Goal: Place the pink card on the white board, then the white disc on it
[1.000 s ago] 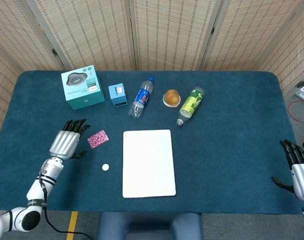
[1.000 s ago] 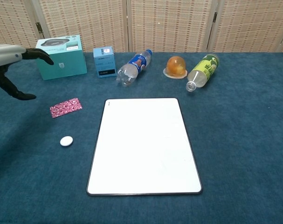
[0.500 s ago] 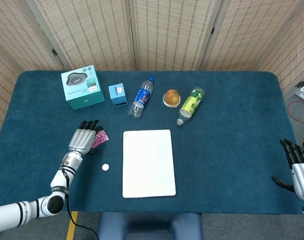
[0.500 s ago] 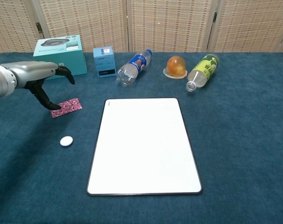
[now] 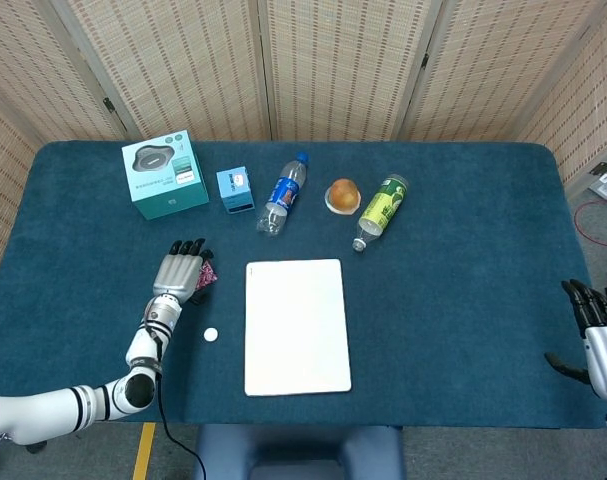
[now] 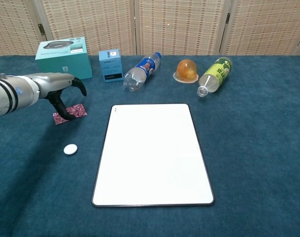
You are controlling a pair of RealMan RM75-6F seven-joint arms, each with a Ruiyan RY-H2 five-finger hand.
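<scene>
The pink card [image 6: 76,112] lies on the blue cloth left of the white board [image 6: 153,153]; in the head view only its right edge [image 5: 211,274] shows beside my hand. My left hand [image 6: 61,88] [image 5: 180,268] hovers right over the card, fingers curved down, thumb reaching to the card's left part; whether it has hold of the card I cannot tell. The white disc [image 6: 70,148] [image 5: 211,335] sits on the cloth in front of the card, untouched. My right hand [image 5: 598,330] hovers at the table's right front edge, fingers apart, holding nothing.
Along the back stand a teal box [image 6: 64,57], a small blue box [image 6: 110,64], a lying blue-label bottle [image 6: 140,72], an orange jelly cup [image 6: 186,70] and a lying green bottle [image 6: 214,75]. Folding screens close off the rear.
My left hand has moved right and down from the table's left side until it covers the pink card. Card, disc, board and right hand have stayed put.
</scene>
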